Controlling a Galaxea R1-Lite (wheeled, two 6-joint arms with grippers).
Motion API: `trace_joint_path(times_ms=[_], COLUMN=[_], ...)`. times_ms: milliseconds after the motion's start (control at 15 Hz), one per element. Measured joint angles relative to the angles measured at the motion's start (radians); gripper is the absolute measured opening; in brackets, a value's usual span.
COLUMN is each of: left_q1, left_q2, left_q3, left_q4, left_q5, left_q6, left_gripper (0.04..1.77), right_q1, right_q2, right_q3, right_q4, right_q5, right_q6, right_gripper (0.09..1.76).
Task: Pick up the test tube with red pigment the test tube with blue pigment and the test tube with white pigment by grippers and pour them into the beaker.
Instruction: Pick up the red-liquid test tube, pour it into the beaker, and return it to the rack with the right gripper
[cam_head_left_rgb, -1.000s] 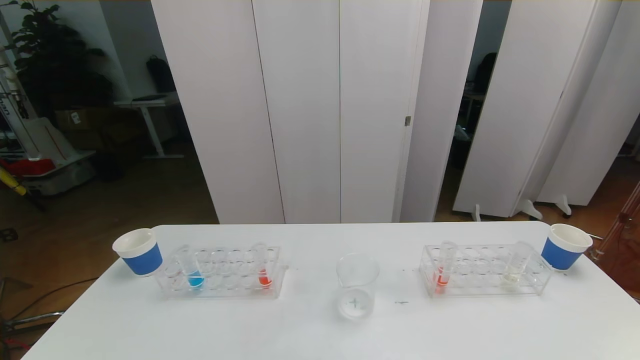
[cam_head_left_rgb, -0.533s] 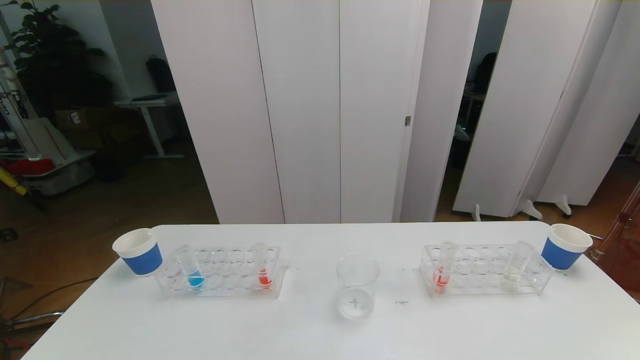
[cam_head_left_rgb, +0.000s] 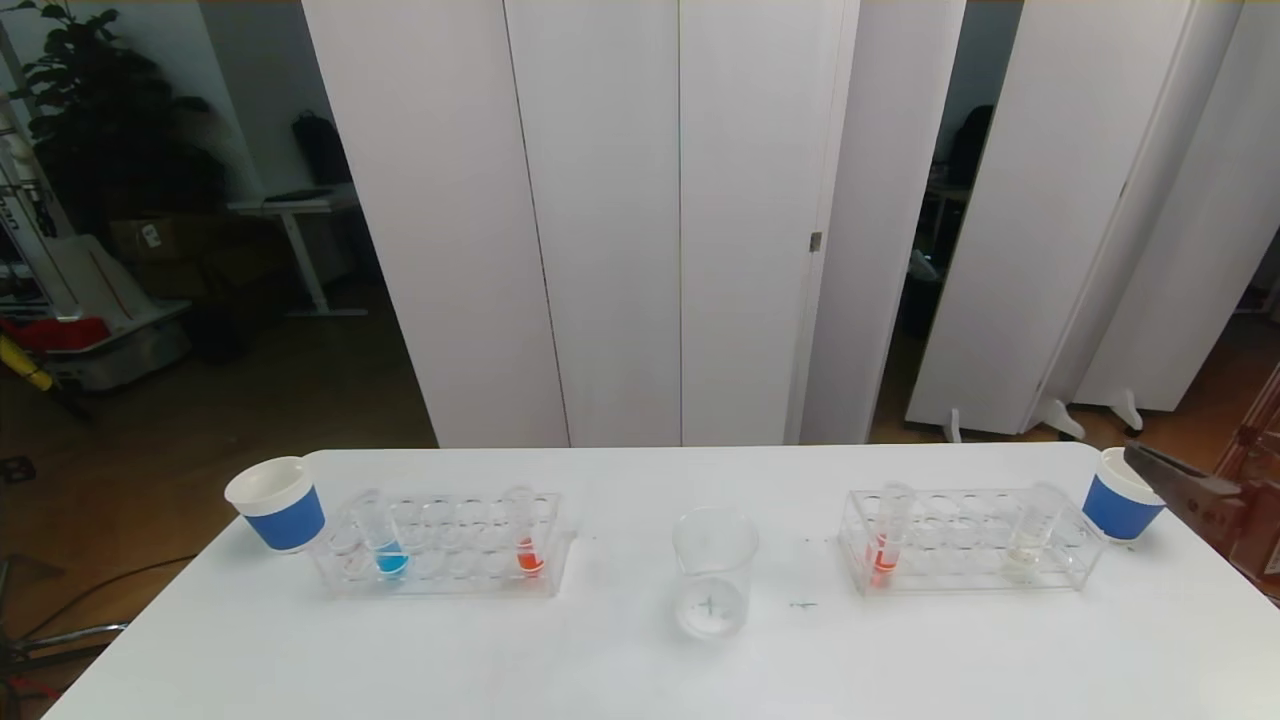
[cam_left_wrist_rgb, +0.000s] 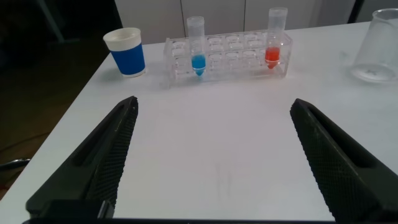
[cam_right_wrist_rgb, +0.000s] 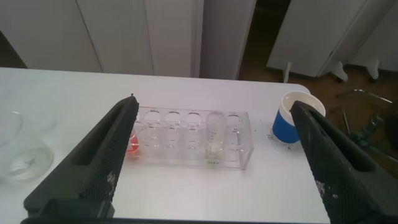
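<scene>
Head view shows we're right at the start, nothing picked up yet. All the tubes sit in their racks and the beaker (cam_head_left_rgb: 712, 570) stands mid-worktop (cam_head_left_rgb: 640, 670) between the two racks, holding nothing coloured as far as I can tell.

On the robot's left, the test tube with blue pigment (cam_head_left_rgb: 383, 540) stands in the left rack (cam_head_left_rgb: 440, 545), with a test tube with red pigment (cam_head_left_rgb: 525, 540) at that rack's inner end, nearer the beaker. On the right, the right rack (cam_head_left_rgb: 965, 540) holds another red tube (cam_head_left_rgb: 886, 540) and the test tube with white pigment (cam_head_left_rgb: 1030, 530), which leans a bit. A blue paper cup (cam_head_left_rgb: 280, 503) sits at each outer end.

The right hand (cam_right_wrist_rgb: 211, 162) is poking into the head view at the far right edge, by the right cup. From its wrist camera it's above the right rack, fingers spread wide, touching nothing. The left hand (cam_left_wrist_rgb: 211, 162) is also wide open and empty, well back from the left rack.

My guess is the next move is the right hand dropping onto a tube in its rack. It'll need to line up around that slim glass and lift straight up so the rack doesn't drag along.
</scene>
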Motion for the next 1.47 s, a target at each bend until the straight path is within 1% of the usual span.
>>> trace_joint_path(times_ms=[133, 333, 400, 533, 667, 867, 1000, 1200, 1333, 1467], left_q1=[0.000, 0.000, 0.000, 0.000, 0.000, 0.000, 0.000, 0.000, 0.000, 0.000], left_q2=[0.000, 0.000, 0.000, 0.000, 0.000, 0.000, 0.000, 0.000, 0.000, 0.000], left_q3=[0.000, 0.000, 0.000, 0.000, 0.000, 0.000, 0.000, 0.000, 0.000, 0.000], left_q4=[0.000, 0.000, 0.000, 0.000, 0.000, 0.000, 0.000, 0.000, 0.000, 0.000], left_q5=[0.000, 0.000, 0.000, 0.000, 0.000, 0.000, 0.000, 0.000, 0.000, 0.000], left_q6=[0.000, 0.000, 0.000, 0.000, 0.000, 0.000, 0.000, 0.000, 0.000, 0.000], left_gripper=[1.75, 1.75, 1.75, 1.75, 1.75, 1.75, 1.75, 1.75, 1.75, 1.75], right_q1=[0.034, 0.077, 0.099, 0.150, 0.201, 0.251, 0.288, 0.348, 0.388, 0.400], right_q2=[0.082, 0.192, 0.223, 0.283, 0.338, 0.417, 0.485, 0.604, 0.677, 0.733], right_q3=[0.069, 0.149, 0.167, 0.184, 0.181, 0.174, 0.167, 0.139, 0.126, 0.114], right_q4=[-0.115, -0.243, -0.266, -0.289, -0.301, -0.331, -0.386, -0.510, -0.594, -0.640], right_q5=[-0.007, -0.009, -0.011, -0.054, -0.101, -0.131, -0.181, -0.288, -0.311, -0.321], right_q6=[0.001, 0.011, 0.023, 0.064, 0.097, 0.123, 0.127, 0.129, 0.129, 0.129], right_gripper=[1.75, 1.75, 1.75, 1.75, 1.75, 1.75, 1.75, 1.75, 1.75, 1.75])
